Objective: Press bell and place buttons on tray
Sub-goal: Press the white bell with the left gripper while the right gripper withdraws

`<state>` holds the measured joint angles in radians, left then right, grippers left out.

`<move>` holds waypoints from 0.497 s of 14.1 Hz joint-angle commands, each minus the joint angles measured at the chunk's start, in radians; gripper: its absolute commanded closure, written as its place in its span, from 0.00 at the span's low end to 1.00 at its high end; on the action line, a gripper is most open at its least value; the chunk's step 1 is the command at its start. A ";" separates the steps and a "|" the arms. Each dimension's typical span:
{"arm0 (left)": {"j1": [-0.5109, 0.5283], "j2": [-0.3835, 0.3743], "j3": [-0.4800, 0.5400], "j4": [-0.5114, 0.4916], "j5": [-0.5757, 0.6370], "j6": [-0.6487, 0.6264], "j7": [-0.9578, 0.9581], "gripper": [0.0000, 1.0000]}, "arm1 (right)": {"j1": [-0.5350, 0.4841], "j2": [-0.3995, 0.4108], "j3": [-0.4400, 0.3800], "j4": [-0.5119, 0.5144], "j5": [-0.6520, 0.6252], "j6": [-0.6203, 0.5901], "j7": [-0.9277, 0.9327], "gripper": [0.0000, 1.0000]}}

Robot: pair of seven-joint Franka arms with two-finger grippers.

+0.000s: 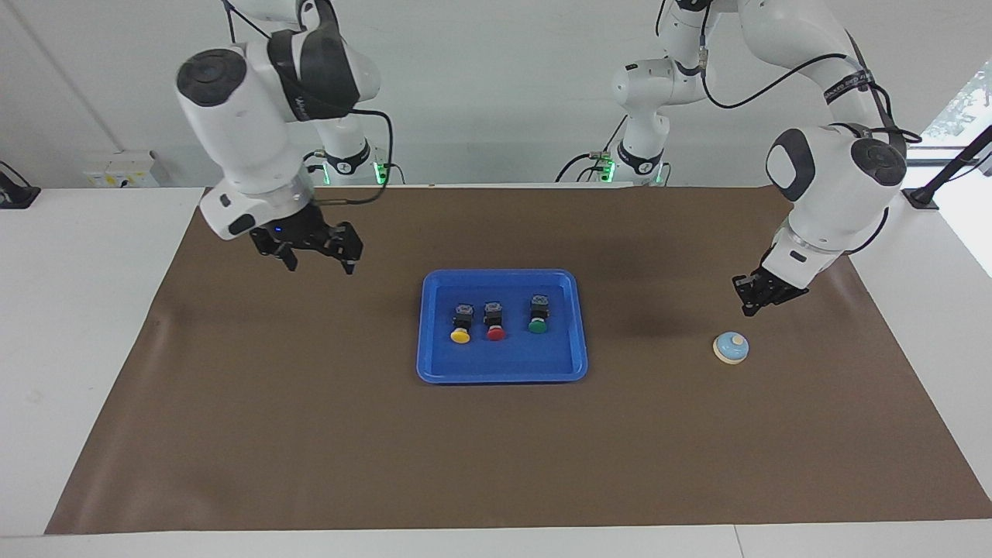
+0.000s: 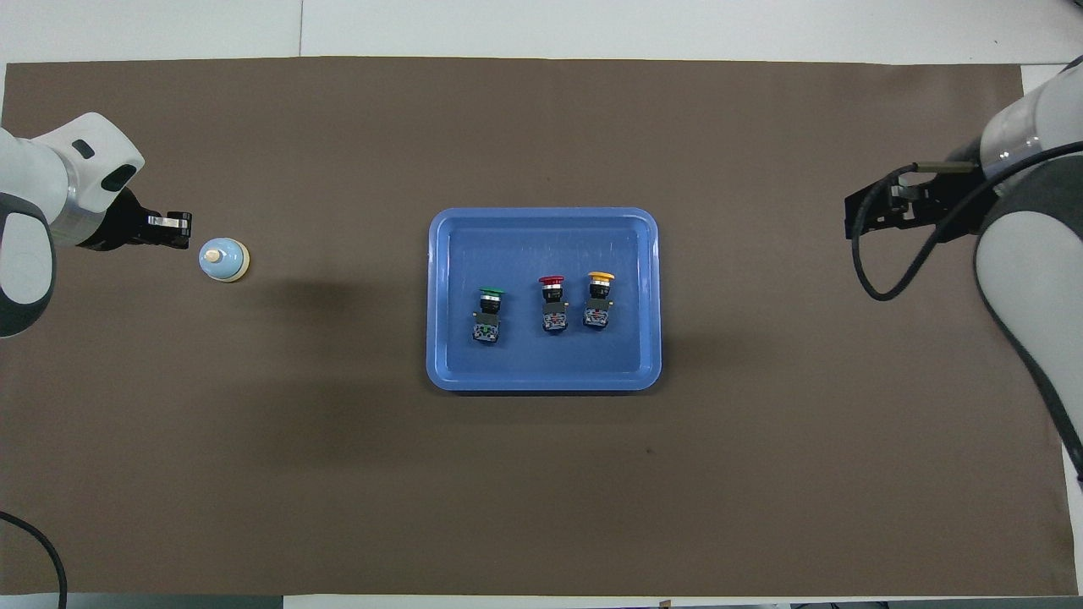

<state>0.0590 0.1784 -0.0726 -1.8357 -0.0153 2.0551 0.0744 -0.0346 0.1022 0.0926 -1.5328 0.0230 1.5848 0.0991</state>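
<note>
Brown mat (image 1: 310, 434) over a white table (image 1: 85, 310), pale wall at the robots' end.

Tray (image 1: 502, 370), bright blue, rectangular, mid-mat; long axis runs from one arm's end of the table toward the other.

Buttons, three, lying in a row in the tray, none touching another. Each lies on its side, long axis pointing away from the robots, coloured cap at the end farther from them, black body nearer. Order from the right arm's end: yellow button (image 1: 461, 323), red button (image 1: 494, 320) just beside it, green button (image 1: 538, 313) set a little apart toward the left arm's end.

Bell (image 1: 731, 347), light-blue dome, cream base and knob, upright on the mat well apart from the tray, toward the left arm's end.

Left gripper (image 1: 757, 298), fingertips pressed together, nothing held; hangs well above the mat over the bell, clear of it.

Right gripper (image 1: 318, 254), fingers spread wide, nothing held; raised over bare mat toward the right arm's end, well apart from the tray. In the overhead view its arm is cut off by the edge.

Nothing stands between either gripper and the tray
</note>
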 commanded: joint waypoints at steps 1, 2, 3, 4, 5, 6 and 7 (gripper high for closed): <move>0.011 0.010 -0.003 -0.042 0.028 0.077 -0.010 1.00 | -0.004 -0.079 0.003 -0.021 -0.020 -0.074 -0.033 0.00; 0.022 0.012 -0.003 -0.062 0.028 0.106 -0.010 1.00 | -0.004 -0.104 -0.008 -0.023 -0.028 -0.109 -0.033 0.00; 0.024 0.019 -0.003 -0.069 0.028 0.123 -0.010 1.00 | -0.002 -0.124 -0.011 -0.023 -0.037 -0.139 -0.035 0.00; 0.024 0.029 -0.003 -0.073 0.028 0.135 -0.010 1.00 | 0.002 -0.136 -0.013 -0.023 -0.072 -0.158 -0.036 0.00; 0.025 0.035 -0.003 -0.077 0.028 0.149 -0.010 1.00 | 0.002 -0.148 -0.010 -0.023 -0.099 -0.161 -0.045 0.00; 0.025 0.038 -0.003 -0.088 0.028 0.166 -0.010 1.00 | 0.001 -0.156 -0.013 -0.024 -0.101 -0.167 -0.056 0.00; 0.025 0.038 -0.003 -0.100 0.028 0.181 -0.010 1.00 | -0.004 -0.159 -0.014 -0.024 -0.101 -0.166 -0.059 0.00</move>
<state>0.0755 0.2206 -0.0695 -1.9004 -0.0129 2.1866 0.0744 -0.0371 -0.0371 0.0881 -1.5340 -0.0598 1.4180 0.0735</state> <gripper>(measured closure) 0.991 0.000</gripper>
